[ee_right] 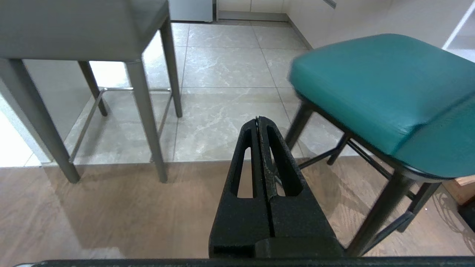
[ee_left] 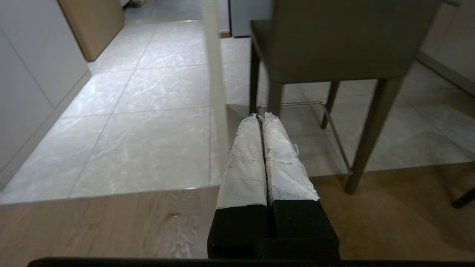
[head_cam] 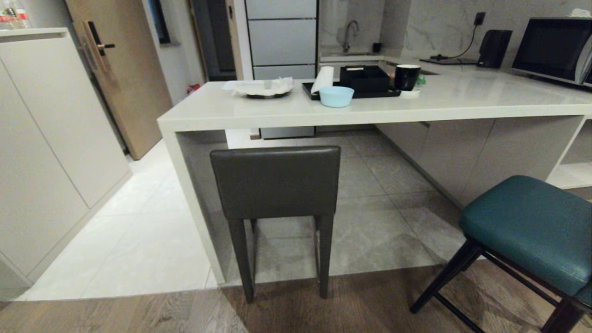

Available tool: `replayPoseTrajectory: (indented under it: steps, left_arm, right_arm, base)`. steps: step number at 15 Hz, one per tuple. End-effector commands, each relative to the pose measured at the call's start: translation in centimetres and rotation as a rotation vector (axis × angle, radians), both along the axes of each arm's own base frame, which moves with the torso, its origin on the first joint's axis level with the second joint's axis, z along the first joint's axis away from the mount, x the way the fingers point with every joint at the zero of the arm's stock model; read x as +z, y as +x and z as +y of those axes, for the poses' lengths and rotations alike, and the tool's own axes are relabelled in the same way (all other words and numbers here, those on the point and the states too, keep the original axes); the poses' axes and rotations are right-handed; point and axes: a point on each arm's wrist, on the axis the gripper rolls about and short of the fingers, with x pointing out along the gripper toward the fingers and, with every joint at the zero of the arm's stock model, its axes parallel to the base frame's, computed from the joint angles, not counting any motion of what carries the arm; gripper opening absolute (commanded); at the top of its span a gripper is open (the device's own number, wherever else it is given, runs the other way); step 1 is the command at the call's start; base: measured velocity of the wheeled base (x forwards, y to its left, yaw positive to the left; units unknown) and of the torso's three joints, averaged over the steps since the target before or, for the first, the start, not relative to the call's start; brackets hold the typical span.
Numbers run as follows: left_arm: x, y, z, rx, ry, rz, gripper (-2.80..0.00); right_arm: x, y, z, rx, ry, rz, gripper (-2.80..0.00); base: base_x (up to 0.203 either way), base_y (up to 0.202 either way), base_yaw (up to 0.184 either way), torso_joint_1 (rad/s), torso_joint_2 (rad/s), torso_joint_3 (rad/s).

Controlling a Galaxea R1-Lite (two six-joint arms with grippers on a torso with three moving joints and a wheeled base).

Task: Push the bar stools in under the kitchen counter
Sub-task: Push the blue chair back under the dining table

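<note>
We are facing the kitchen bench (head_cam: 462, 99), its thick glossy off-white top running from the left panel leg across to the right. The dark grey stool (head_cam: 275, 182) is standing at the left end of the bench, just right of the panel leg, its low back toward us; its seat is lying under the bench top, while its near legs are resting on the wooden floor at the edge of the tiles. The teal stool (head_cam: 532, 229) is standing at the near right, turned at an angle and well out from under the bench, its thin black legs on the wood.

On the bench top we are seeing a light blue bowl (head_cam: 336, 96) near the front edge, a black tray (head_cam: 351, 90) behind it carrying a roll of paper towel (head_cam: 323, 78), a black mug (head_cam: 407, 76) to the right, and a plate with crumpled paper (head_cam: 261, 88) to the left. A microwave (head_cam: 552, 48) is sitting at the far right.

Neither arm is showing in the head view. In the left wrist view, our left end effector (ee_left: 261, 116) is hanging low over the wooden floor with its tape-wrapped fingers (ee_left: 243, 163) pressed together and gripping nothing, pointing toward the grey stool's legs. In the right wrist view, our right end effector (ee_right: 258, 119) is likewise closed tight and empty, low above the floor between the two stools, touching neither.
</note>
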Motion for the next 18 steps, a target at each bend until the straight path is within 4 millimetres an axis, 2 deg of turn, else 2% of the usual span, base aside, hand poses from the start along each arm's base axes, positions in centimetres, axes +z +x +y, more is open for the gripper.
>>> replayPoseTrajectory:
  steps: [1,18]
  left_arm:
    - [-0.51,0.14,0.00,0.000,0.000,0.019,-2.80]
    - [-0.50,0.14,0.00,0.002,0.000,0.018,-2.80]
  right_arm:
    - [0.00,0.02,0.00,-0.002,0.003,0.003,-2.80]
    - [0.01,0.01,0.00,-0.002,0.008,0.000,-2.80]
  base:
    - [0.000,-0.197,-0.002,0.007,0.00,-0.002]
    - [0.000,-0.196,0.001,0.003,0.00,0.003]
